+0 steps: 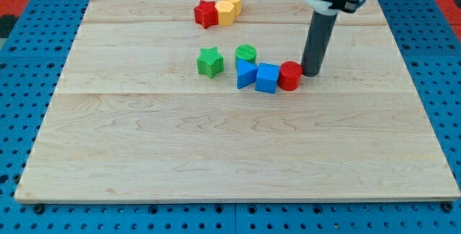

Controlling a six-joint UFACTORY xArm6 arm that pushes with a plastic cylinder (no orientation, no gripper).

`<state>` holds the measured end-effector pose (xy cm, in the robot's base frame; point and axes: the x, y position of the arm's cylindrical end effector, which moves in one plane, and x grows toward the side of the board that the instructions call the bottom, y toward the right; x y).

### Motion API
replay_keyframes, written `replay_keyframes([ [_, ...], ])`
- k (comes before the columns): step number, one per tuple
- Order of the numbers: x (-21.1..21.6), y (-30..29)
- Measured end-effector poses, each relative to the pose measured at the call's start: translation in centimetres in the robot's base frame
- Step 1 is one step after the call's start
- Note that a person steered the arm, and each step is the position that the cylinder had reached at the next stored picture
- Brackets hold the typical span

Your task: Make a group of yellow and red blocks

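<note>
Red and yellow blocks sit partly gathered: a red star-shaped block (206, 14) and two yellow blocks (229, 7) touch near the wooden board's (144, 155) top edge. Below, left to right, stand a green star (209, 62), green cylinder (245, 52), two blue blocks (257, 75), then a stray red cylinder (289, 75). My tip (312, 73), a bare rod holding nothing, touches that cylinder's right side. Next, I judge, comes swinging below it and pushing it up-left, skirting the blue blocks.

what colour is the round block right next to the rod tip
Red. The red cylinder sits just to the view's left of my tip, clearest in the camera view.
</note>
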<state>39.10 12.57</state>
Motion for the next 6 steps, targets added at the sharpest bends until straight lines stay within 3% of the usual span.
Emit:
replay_keyframes([
  [2,4.9,0.0],
  [3,5.2,-0.3],
  [6,1.5,-4.1],
])
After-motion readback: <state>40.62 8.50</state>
